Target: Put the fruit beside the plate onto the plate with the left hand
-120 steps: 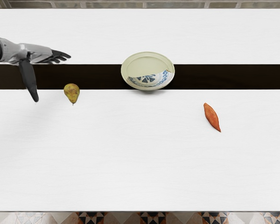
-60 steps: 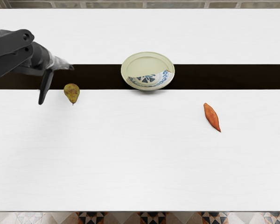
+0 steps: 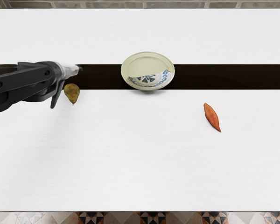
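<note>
Well to the left of the plate, the dark-armed left hand (image 3: 60, 80) has swung in over the last second from further left and dropped lower. It now sits just beside the small yellow-green pear (image 3: 72, 93), with its thumb hanging down on the pear's left and its fingers reaching out past the far side. The hand is released and grips nothing. The reach looks nearly done, so closing around the fruit is probably the next step. The pear has not moved: it rests on the white table (image 3: 140, 158), left of the plate and slightly nearer. Its long axis runs from far to near, with the broad end away and the narrow stem end pointing toward the near edge. The round cream ceramic plate with a blue pattern (image 3: 144, 61) straddles the dark band (image 3: 224, 77) and holds nothing. To the plate's right and nearer lies a spindle-shaped orange sweet potato (image 3: 212, 116), well apart.
</note>
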`<act>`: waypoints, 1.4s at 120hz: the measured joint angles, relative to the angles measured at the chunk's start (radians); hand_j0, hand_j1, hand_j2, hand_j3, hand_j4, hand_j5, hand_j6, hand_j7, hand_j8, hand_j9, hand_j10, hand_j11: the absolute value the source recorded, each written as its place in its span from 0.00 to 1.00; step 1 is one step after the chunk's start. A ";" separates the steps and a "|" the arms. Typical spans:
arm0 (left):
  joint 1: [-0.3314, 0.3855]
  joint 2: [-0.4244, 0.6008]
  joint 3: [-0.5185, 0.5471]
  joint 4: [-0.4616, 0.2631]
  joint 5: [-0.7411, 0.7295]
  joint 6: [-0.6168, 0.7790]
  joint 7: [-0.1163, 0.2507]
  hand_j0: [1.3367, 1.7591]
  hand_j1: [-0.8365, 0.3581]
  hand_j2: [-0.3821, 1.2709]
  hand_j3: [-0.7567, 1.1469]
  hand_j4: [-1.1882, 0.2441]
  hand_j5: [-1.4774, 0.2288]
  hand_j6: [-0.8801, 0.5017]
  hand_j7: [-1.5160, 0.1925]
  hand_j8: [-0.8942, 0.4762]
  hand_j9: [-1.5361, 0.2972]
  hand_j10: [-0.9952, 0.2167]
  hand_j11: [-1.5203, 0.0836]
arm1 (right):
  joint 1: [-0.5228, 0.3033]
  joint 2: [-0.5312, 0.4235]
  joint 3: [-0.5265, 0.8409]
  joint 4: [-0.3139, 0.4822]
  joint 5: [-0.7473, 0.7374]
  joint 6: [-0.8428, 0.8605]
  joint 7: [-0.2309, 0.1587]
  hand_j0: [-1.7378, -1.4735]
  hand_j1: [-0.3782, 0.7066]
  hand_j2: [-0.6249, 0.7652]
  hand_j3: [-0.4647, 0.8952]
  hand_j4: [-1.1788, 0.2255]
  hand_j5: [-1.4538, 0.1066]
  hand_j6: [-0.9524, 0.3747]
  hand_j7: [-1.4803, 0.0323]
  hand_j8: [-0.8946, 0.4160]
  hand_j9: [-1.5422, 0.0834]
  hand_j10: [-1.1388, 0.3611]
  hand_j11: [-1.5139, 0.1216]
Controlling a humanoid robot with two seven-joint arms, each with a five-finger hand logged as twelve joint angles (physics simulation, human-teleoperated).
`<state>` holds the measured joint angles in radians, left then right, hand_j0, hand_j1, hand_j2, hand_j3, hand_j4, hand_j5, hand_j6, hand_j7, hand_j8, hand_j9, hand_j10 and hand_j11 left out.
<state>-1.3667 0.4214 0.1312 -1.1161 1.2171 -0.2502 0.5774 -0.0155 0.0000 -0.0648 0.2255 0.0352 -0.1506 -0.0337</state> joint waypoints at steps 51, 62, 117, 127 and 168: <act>0.051 -0.053 0.037 0.076 0.004 0.145 -0.083 0.76 0.92 0.24 0.40 0.77 0.81 0.58 0.83 0.59 0.78 0.76 0.88 | -0.001 0.000 0.000 0.000 0.000 -0.001 0.000 0.30 0.06 0.45 0.34 0.82 0.91 0.70 0.95 0.66 0.93 0.74 0.90; 0.054 -0.055 0.039 0.084 0.000 0.148 -0.088 0.76 0.89 0.24 0.40 0.76 0.79 0.56 0.81 0.58 0.77 0.74 0.87 | -0.001 0.000 0.000 0.000 0.000 -0.001 0.000 0.30 0.06 0.45 0.34 0.82 0.91 0.70 0.95 0.66 0.93 0.74 0.90; 0.080 -0.095 0.051 0.162 0.006 0.175 -0.118 0.76 0.69 0.27 0.40 0.61 0.63 0.41 0.65 0.43 0.62 0.57 0.70 | -0.004 0.000 0.000 0.000 0.000 -0.001 0.000 0.30 0.06 0.45 0.34 0.82 0.91 0.70 0.95 0.66 0.93 0.74 0.90; 0.084 -0.110 0.068 0.175 0.007 0.199 -0.123 0.76 0.67 0.27 0.40 0.61 0.62 0.40 0.65 0.42 0.61 0.56 0.69 | -0.006 0.000 0.000 0.000 0.000 -0.001 0.000 0.30 0.06 0.45 0.34 0.82 0.91 0.70 0.95 0.66 0.93 0.74 0.90; 0.107 -0.110 0.082 0.187 0.007 0.238 -0.133 0.76 0.64 0.28 0.40 0.58 0.59 0.38 0.62 0.39 0.58 0.52 0.66 | -0.007 0.000 0.002 0.000 0.000 -0.002 0.000 0.30 0.06 0.45 0.34 0.82 0.91 0.70 0.95 0.66 0.93 0.74 0.90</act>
<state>-1.2594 0.3114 0.2136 -0.9289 1.2239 -0.0122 0.4442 -0.0228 0.0000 -0.0629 0.2255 0.0353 -0.1531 -0.0337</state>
